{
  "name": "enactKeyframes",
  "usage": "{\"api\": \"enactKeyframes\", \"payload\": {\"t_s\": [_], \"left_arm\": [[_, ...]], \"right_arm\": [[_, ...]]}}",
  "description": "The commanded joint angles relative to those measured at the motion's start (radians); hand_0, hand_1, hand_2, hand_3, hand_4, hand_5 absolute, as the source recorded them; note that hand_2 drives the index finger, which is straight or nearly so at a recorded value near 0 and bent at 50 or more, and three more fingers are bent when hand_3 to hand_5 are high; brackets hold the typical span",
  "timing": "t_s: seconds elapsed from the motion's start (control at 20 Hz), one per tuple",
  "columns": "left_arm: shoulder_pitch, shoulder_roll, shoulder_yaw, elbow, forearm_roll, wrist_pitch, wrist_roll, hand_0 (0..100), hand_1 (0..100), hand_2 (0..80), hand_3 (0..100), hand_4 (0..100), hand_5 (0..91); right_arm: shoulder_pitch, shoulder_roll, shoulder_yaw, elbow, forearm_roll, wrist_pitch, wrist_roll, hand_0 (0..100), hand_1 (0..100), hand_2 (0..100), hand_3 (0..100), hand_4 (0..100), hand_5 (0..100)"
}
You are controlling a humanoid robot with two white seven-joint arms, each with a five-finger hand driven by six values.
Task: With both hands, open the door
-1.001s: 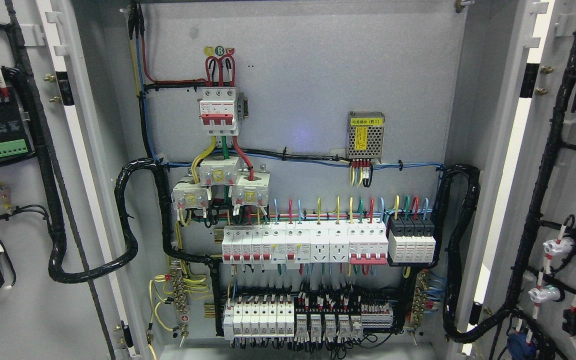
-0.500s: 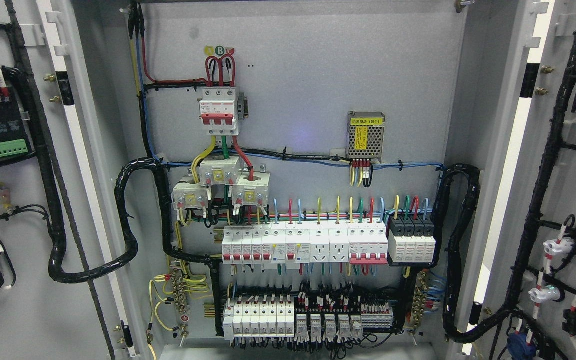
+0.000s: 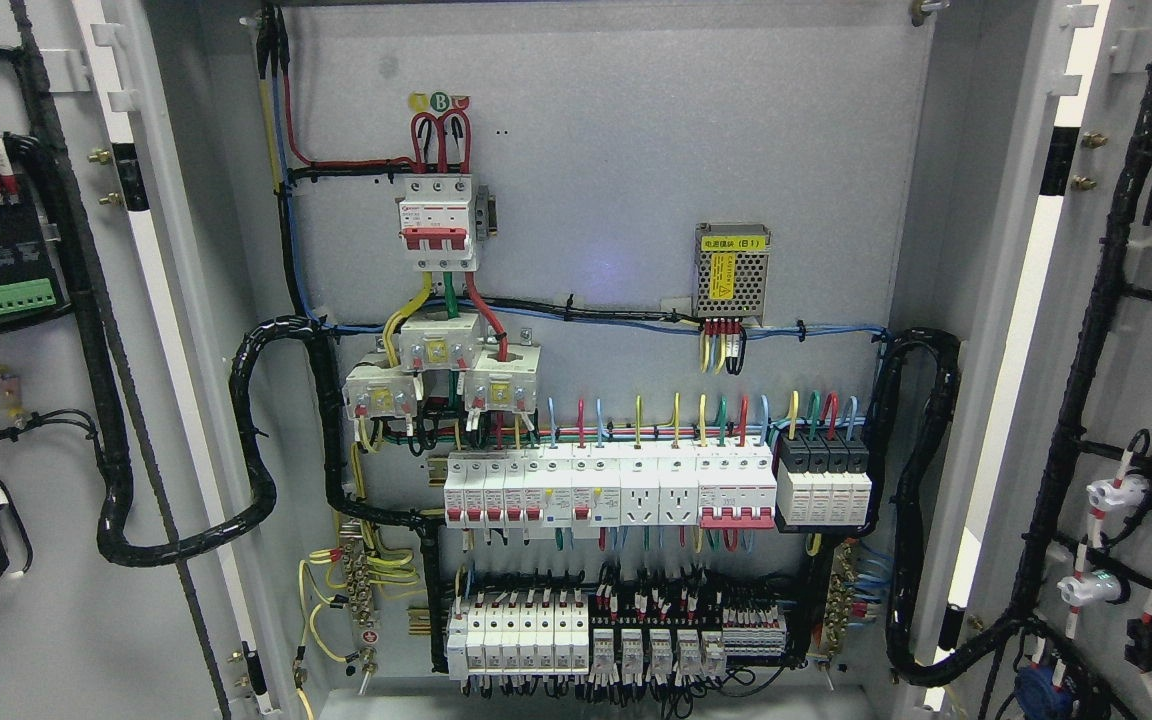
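I am looking into an industrial electrical installation: a grey steel switchgear cabinet (image 3: 596,180) with both doors swung wide, rows of white circuit breakers with red levers (image 3: 606,490), and black corrugated cable conduits (image 3: 256,440) looping inside.

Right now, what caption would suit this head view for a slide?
Both cabinet doors, left door and right door, stand open on the wired breaker panel; no hand in view.

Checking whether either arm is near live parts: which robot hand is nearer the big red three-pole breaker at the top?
Neither can be named: no hand or arm shows in the head view. The red breaker sits upper left in the cabinet, with both doors swung open.
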Motion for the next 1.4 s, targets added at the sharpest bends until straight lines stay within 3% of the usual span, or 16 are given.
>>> {"api": "enactKeyframes", "payload": {"t_s": [0.0, 0.3, 0.75, 0.9, 1.2, 1.35], "left_arm": [[0.088, -0.035, -0.228, 0.107, -0.042, -0.065, 0.000, 0, 0, 0.0, 0, 3, 0.0], [0.096, -0.079, -0.270, 0.332, -0.040, -0.059, -0.006, 0, 0, 0.0, 0, 3, 0.0], [0.006, -0.167, -0.304, 0.765, -0.044, -0.051, -0.020, 0, 0, 0.0, 0, 3, 0.0], [-0.031, -0.185, -0.304, 0.852, -0.042, 0.007, -0.020, 0, 0, 0.0, 0, 3, 0.0], [-0.102, -0.234, -0.302, 1.027, -0.042, 0.071, -0.020, 0, 0, 0.0, 0, 3, 0.0], [-0.132, -0.257, -0.302, 1.112, -0.042, 0.149, -0.031, 0, 0, 0.0, 0, 3, 0.0]], "right_arm": [[0.023, 0.100, 0.168, 0.101, 0.076, -0.039, -0.001, 11, 0, 0, 0, 0, 0], [0.050, 0.143, 0.199, 0.240, 0.106, -0.042, -0.001, 11, 0, 0, 0, 0, 0], [0.126, 0.150, 0.197, 0.374, 0.103, -0.086, 0.001, 11, 0, 0, 0, 0, 0], [0.183, 0.147, 0.190, 0.391, 0.103, -0.109, 0.001, 11, 0, 0, 0, 0, 0], [0.229, 0.146, 0.187, 0.521, 0.103, -0.129, 0.004, 11, 0, 0, 0, 0, 0], [0.243, 0.143, 0.190, 0.570, 0.102, -0.154, 0.003, 11, 0, 0, 0, 0, 0]]}}
